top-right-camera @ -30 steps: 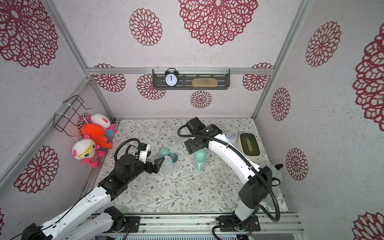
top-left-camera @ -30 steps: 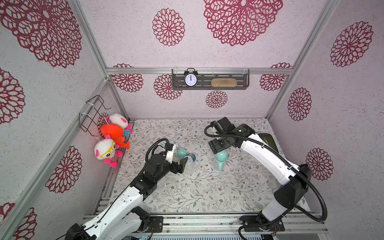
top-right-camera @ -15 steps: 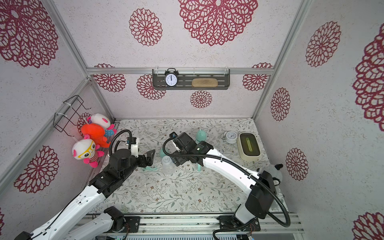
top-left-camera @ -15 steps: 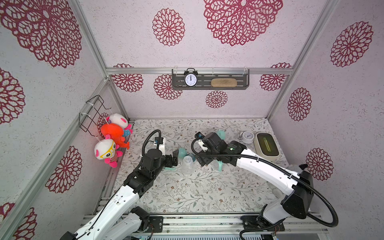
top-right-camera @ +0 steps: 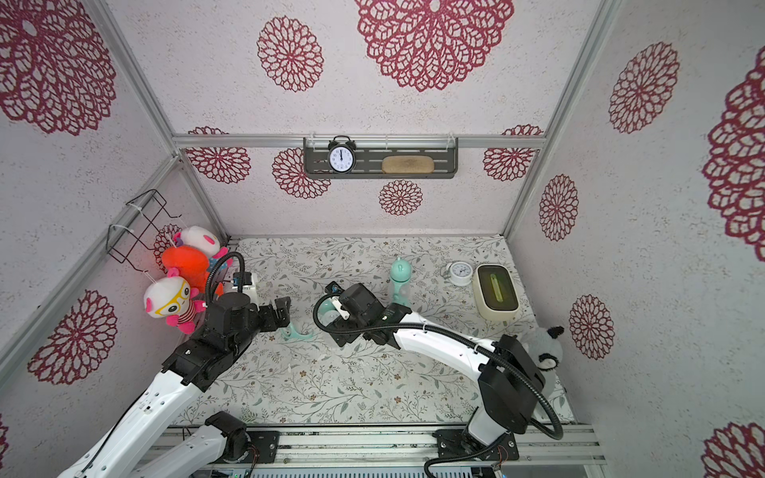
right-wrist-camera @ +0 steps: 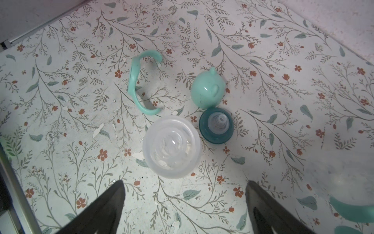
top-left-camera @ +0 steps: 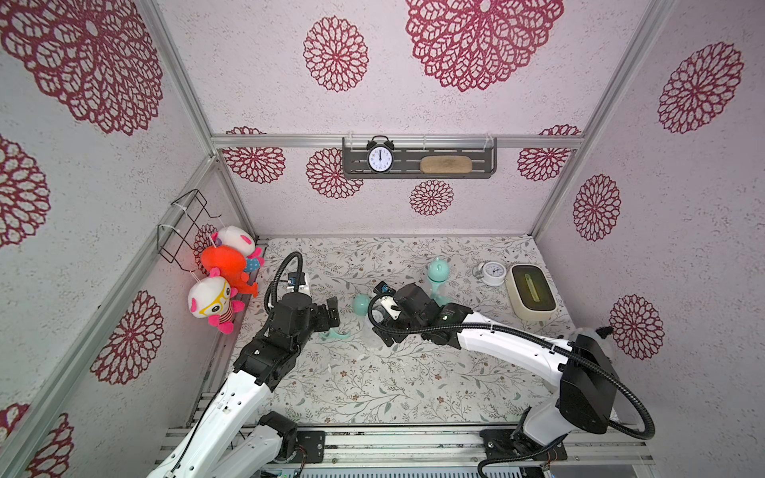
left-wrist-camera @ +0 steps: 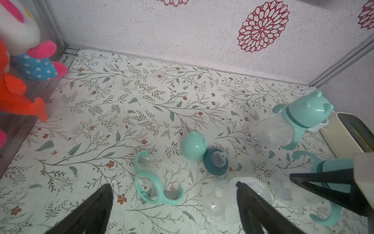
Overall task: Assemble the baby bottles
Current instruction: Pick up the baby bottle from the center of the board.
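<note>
Loose on floral mat (right-wrist-camera: 60,60): clear bottle body (right-wrist-camera: 172,147), mouth up; teal nipple collar (right-wrist-camera: 216,125) against mint cap (right-wrist-camera: 208,91); mint handle ring (right-wrist-camera: 139,85) nearby. Capped bottle (top-left-camera: 438,273) upright near white clock (top-left-camera: 492,272). Left gripper (left-wrist-camera: 173,184), right gripper (right-wrist-camera: 185,182): jaws apart, empty.

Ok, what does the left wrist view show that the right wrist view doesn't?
Only left wrist: an upright capped bottle, plush toys, a cream box. Only right wrist: the clear bottle body seen whole, straight down its open mouth; the left wrist view has a left finger across it. Both: the loose handle piece, mint cap and teal nipple collar, unassembled on the mat.
</note>
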Motion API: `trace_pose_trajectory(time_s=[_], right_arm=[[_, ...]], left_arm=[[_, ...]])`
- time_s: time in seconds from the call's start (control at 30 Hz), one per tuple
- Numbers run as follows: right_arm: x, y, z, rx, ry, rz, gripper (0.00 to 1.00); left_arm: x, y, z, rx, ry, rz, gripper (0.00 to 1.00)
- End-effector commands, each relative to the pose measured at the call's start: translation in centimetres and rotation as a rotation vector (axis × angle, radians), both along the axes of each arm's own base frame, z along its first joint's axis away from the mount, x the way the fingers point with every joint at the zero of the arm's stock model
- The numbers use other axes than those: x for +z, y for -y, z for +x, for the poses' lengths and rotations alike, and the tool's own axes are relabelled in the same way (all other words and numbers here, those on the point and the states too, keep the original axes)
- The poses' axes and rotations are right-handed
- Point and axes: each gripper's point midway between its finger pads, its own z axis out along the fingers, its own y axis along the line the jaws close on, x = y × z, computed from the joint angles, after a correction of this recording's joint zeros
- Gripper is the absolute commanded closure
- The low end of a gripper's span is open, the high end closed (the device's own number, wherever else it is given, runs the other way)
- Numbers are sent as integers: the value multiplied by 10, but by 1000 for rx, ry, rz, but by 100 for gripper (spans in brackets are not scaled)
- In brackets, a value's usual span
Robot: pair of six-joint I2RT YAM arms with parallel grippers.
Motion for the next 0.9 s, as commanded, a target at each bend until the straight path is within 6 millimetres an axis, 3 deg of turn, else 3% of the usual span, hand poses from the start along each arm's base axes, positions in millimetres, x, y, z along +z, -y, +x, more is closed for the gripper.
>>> trace_pose_trajectory(time_s=[0.0,0.6,0.87], right_arm=[[6,-20,3,26,25,75,6],[-38,-46,20,-17,25,65,15],[-51,-49,22,-38,18,83,29]], left_arm=[[-1,-3,0,19,-16,-38,2],[-19,-9,5,19,-64,-8,2],[-21,-7,2,8,-73,-13,2]])
